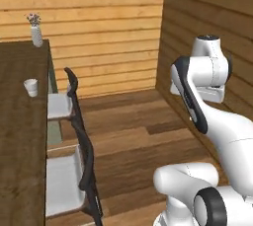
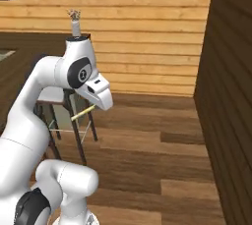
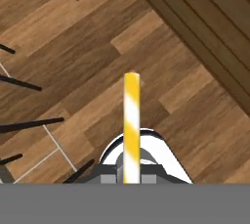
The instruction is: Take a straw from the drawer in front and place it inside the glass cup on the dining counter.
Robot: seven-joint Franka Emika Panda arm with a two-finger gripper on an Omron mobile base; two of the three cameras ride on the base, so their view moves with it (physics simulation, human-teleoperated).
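Observation:
The straw (image 3: 131, 120), striped yellow and white here, sticks out sideways, sloping slightly down, from between the fingers of my gripper (image 3: 131, 176), which is shut on its one end. From the right base view the straw (image 2: 81, 113) pokes out down-left below the hand, over the wooden floor. The glass cup (image 1: 31, 87), small and whitish, stands upright on the dining counter (image 1: 20, 146) near its right edge, well to the left of the arm. The drawer is out of view.
A white flower vase (image 1: 35, 33) stands at the counter's far end. Two dark-framed chairs (image 1: 74, 170) with pale seats line the counter's right side. A dark plank wall (image 1: 197, 18) stands on the right, with wooden floor (image 1: 133, 136) between it and the chairs.

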